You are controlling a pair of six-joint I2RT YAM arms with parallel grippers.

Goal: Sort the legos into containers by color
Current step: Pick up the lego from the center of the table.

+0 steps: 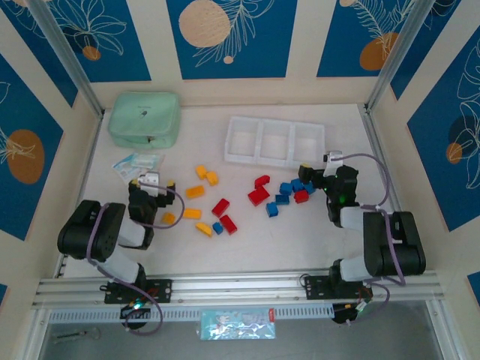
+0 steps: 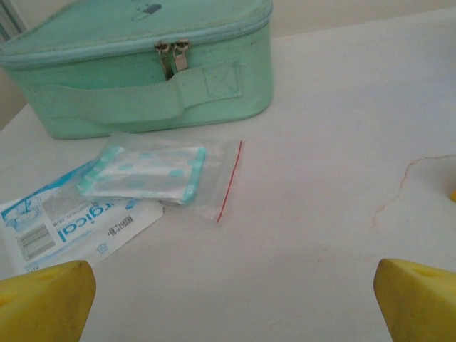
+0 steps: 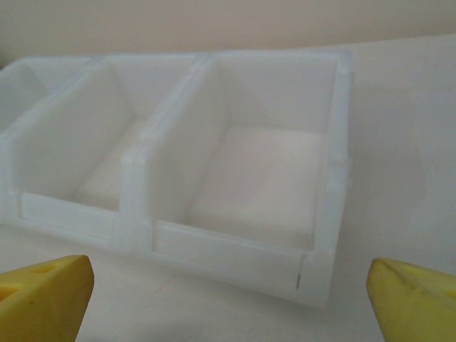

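The bricks (image 1: pixel 225 204) lie loose on the table (image 1: pixel 300 244), in front of the tray (image 1: pixel 274 120), the nearest ones close to it. Yellow-orange pieces (image 1: pixel 196 193) sit to the left, red pieces (image 1: pixel 259 196) in the middle, and blue pieces (image 1: pixel 289 189) to the right. The three tray compartments look empty, so sorting appears not yet begun.

The left gripper (image 1: pixel 154 186) hovers near the yellow pieces with its jaws spread wide and nothing between them. The right gripper (image 1: pixel 313 176) sits just beside the blue pieces, jaws likewise spread and empty. Its wrist view faces the tray wall (image 3: pixel 171 142).

The next move calls for lowering one gripper over a single brick, closing on it alone, and carrying it to one compartment. The blue cluster is tight, so care is needed to isolate one piece.

The table is pale and matte. A green pouch (image 1: pixel 144 118) and two packets (image 1: pixel 139 163) occupy the far left corner. Blue leaf-patterned panels (image 1: pixel 232 37) enclose the cell.
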